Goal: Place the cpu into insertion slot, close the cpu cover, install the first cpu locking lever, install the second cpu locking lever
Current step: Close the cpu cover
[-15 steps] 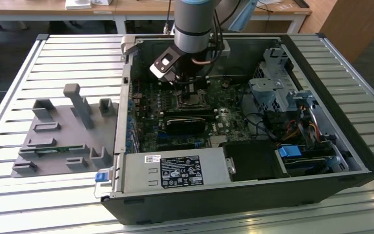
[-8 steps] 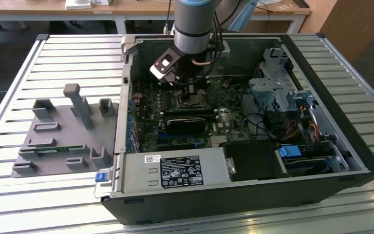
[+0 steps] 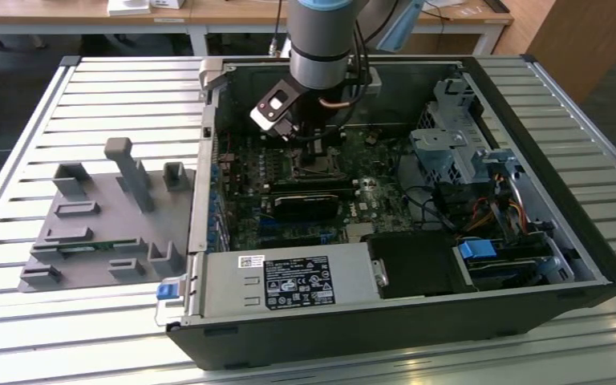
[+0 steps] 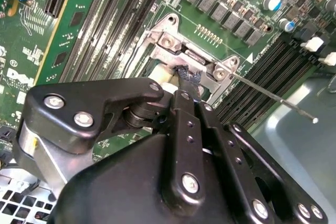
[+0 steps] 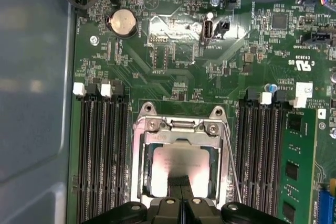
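Chip [image 5: 181, 158] lies in the socket [image 5: 134, 161] under the windowed silver cover [image 5: 157, 141]. My fingers [image 5: 178, 181], clenched together on nothing, hang over the chip's face. A printed label [image 3: 299, 282] sits on the grey power box [image 3: 228, 293].

A grey jig [image 3: 99, 233] lies on the slatted table [image 3: 30, 120] beside the open case [image 3: 394, 333], whose power supply [image 3: 228, 290] bears labels.
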You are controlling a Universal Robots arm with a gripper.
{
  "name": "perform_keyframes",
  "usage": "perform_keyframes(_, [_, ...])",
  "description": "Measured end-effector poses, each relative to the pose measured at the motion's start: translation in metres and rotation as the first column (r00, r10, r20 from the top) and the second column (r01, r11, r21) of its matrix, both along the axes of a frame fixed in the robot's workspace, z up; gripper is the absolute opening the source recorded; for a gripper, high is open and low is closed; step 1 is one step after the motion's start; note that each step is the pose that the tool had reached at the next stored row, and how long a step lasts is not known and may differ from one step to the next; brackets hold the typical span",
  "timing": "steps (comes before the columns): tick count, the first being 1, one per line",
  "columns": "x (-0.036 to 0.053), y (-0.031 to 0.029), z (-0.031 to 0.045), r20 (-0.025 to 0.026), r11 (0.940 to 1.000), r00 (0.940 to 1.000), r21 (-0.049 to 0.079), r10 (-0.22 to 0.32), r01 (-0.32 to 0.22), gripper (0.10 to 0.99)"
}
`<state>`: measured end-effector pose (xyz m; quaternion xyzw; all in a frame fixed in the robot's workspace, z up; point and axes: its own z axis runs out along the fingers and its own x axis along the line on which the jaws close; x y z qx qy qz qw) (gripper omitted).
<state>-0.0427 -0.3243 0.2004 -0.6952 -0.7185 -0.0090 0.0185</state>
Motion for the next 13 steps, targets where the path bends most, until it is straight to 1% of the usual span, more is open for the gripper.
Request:
perform_keyframes(3, [0.0011,0.0004,0.0006,-0.0001,1.0000,1.0000,0.000,0.000,0.000,0.106])
perform_keyframes(7, [0.0012,0.0005,0.0085,0.0000,1.0000,1.0000,0.000,0.000,0.000,0.106])
perform_keyframes(8, [0.0012,0.0005,0.0094,-0.0001,1.0000,1.0000,0.000,0.000,0.000,0.106])
perform_keyframes(13, [0.0037,0.0005,0.0092,0.0000,1.0000,1.0000,0.000,0.000,0.000,0.106])
